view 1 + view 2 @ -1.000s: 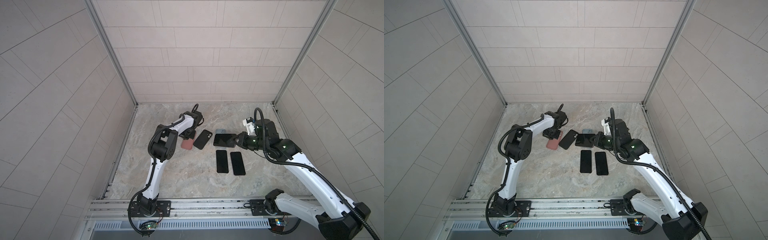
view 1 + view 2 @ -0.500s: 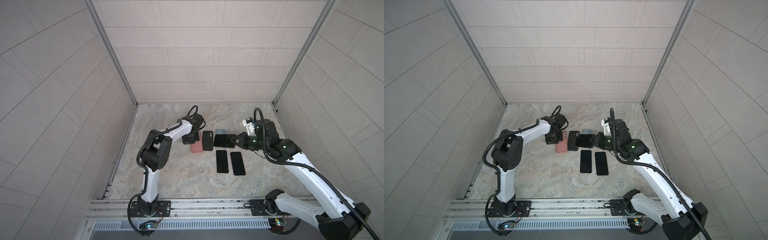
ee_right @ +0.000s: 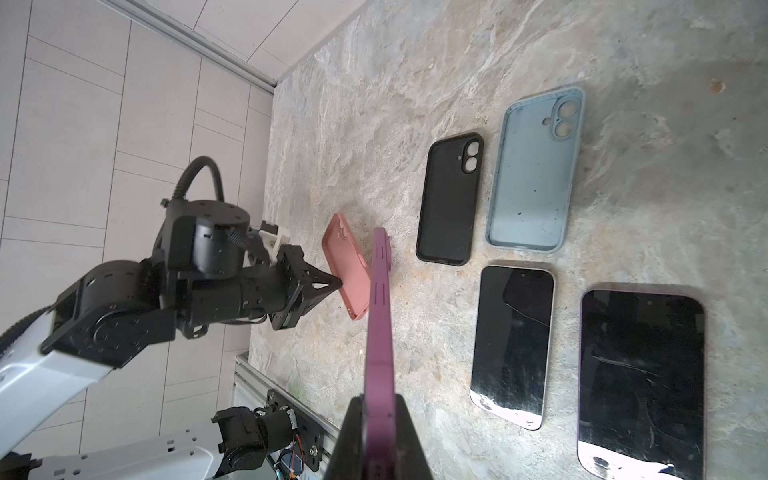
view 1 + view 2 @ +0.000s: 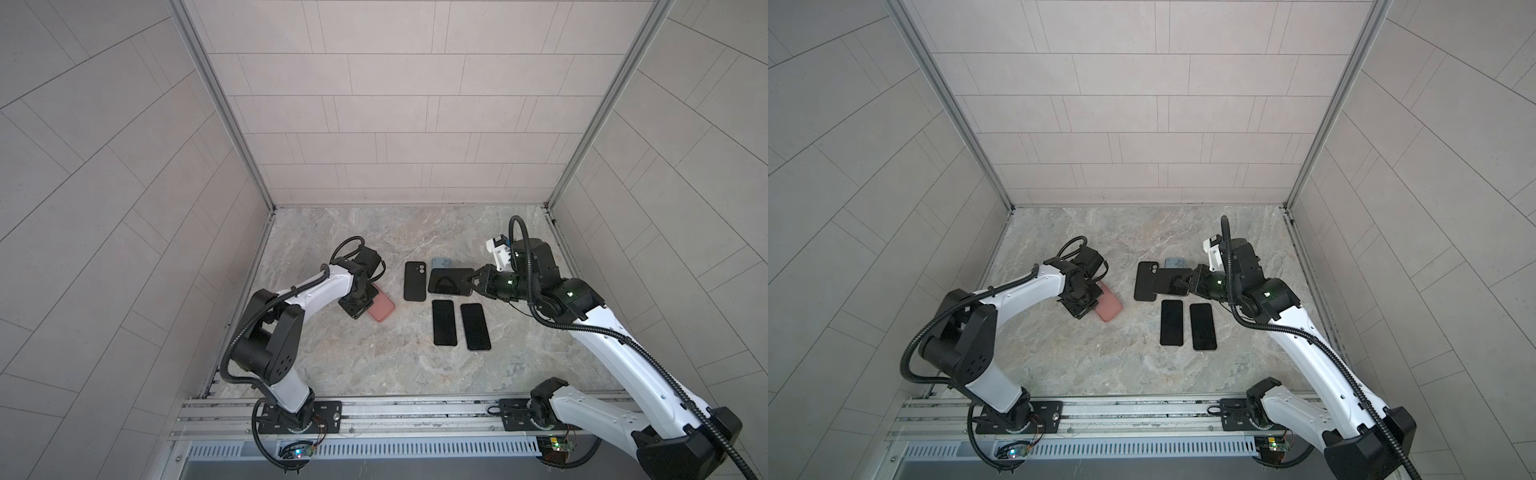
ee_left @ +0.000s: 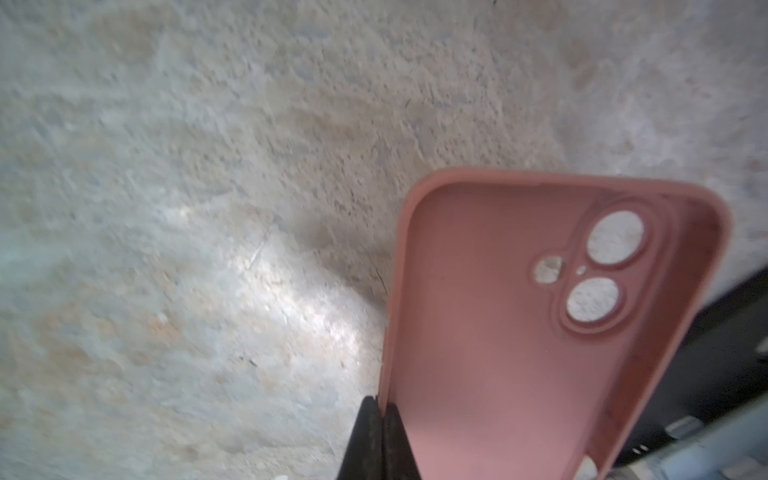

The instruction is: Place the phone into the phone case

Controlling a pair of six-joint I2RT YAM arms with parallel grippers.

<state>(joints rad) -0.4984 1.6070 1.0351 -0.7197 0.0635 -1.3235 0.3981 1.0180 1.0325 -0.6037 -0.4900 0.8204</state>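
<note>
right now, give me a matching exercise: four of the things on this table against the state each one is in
Things:
1. pink case
2. purple phone
3. black case
4. silver-edged phone

States:
a. gripped by the right hand
b. lying flat, screen up
c. rim pinched by the left hand
d. lying free on the table, open side up

Pairs: 1-c, 2-a, 3-d, 4-b
</note>
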